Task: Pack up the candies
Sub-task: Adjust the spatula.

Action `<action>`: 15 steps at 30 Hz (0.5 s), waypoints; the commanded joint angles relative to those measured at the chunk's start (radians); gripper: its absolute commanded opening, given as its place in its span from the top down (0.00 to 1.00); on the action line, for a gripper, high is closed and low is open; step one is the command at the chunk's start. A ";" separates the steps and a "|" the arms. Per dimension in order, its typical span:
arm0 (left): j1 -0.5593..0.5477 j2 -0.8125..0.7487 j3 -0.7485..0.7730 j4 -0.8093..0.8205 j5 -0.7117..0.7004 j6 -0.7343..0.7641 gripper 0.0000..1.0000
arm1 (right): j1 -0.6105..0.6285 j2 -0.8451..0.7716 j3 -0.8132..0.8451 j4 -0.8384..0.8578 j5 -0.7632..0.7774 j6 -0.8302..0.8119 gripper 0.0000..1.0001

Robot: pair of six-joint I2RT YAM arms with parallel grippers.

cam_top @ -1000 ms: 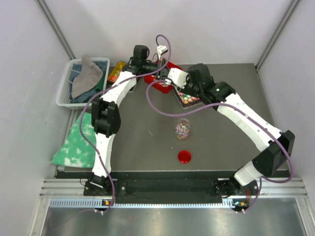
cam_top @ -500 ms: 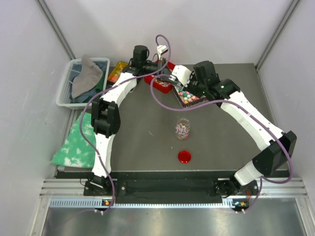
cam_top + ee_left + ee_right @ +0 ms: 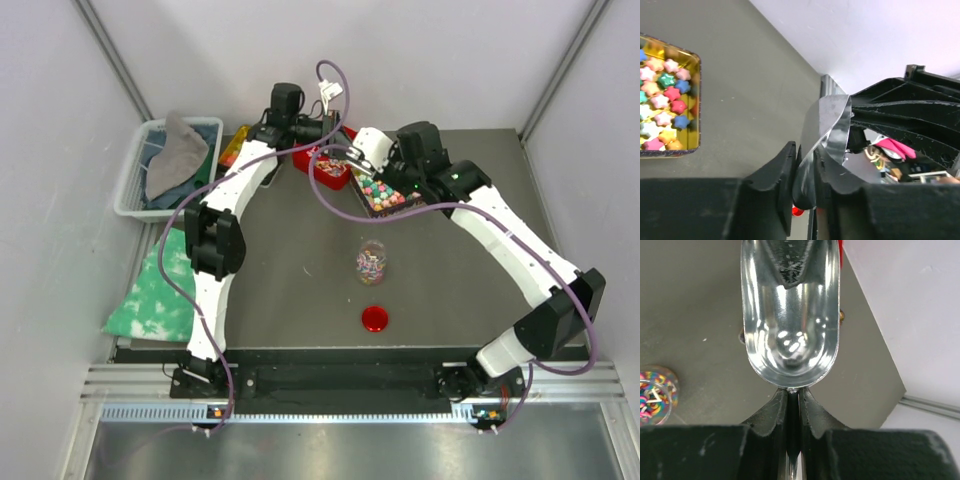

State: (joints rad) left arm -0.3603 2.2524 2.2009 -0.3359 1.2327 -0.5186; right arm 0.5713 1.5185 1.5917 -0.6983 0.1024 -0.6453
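Table: dark grey table point(image 3: 290, 270) between pale walls, with both arms stretched to its far edge.
Right tool: the right gripper point(image 3: 792, 407) is clamped on the handle of a metal scoop point(image 3: 790, 315); the bowl is bare.
Left tool: the left gripper point(image 3: 807, 170) pinches a bent, shiny metal strip point(image 3: 825, 125); what it belongs to cannot be told.
Candies: star-shaped candies point(image 3: 662, 95) fill a gold tin point(image 3: 698, 100). Small multicoloured pieces sit in the open jar point(image 3: 371, 262) mid-table.
Lid: the red lid point(image 3: 375, 319) lies near the jar, apart from it.
Change: within the last second the right wrist has turned slightly, its gripper staying in place.
Meaning: probably a reset between scoops, since nothing is being carried and the jar gains nothing until another load is dug.
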 commanded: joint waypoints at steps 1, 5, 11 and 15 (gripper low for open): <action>-0.022 -0.014 0.133 -0.184 -0.113 0.193 0.71 | -0.033 -0.063 0.060 0.057 0.066 0.030 1.00; -0.017 0.006 0.177 -0.233 -0.231 0.244 0.53 | -0.073 -0.084 0.056 0.052 0.100 0.029 1.00; -0.009 0.027 0.178 -0.215 -0.410 0.278 0.07 | -0.142 -0.145 0.021 0.051 0.120 0.038 1.00; -0.031 0.061 0.177 -0.219 -0.655 0.311 0.01 | -0.214 -0.181 -0.012 0.057 0.118 0.041 1.00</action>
State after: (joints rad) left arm -0.3767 2.2799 2.3501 -0.5442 0.8394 -0.2699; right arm 0.4236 1.4170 1.5902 -0.6907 0.2028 -0.6247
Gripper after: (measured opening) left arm 0.986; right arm 0.084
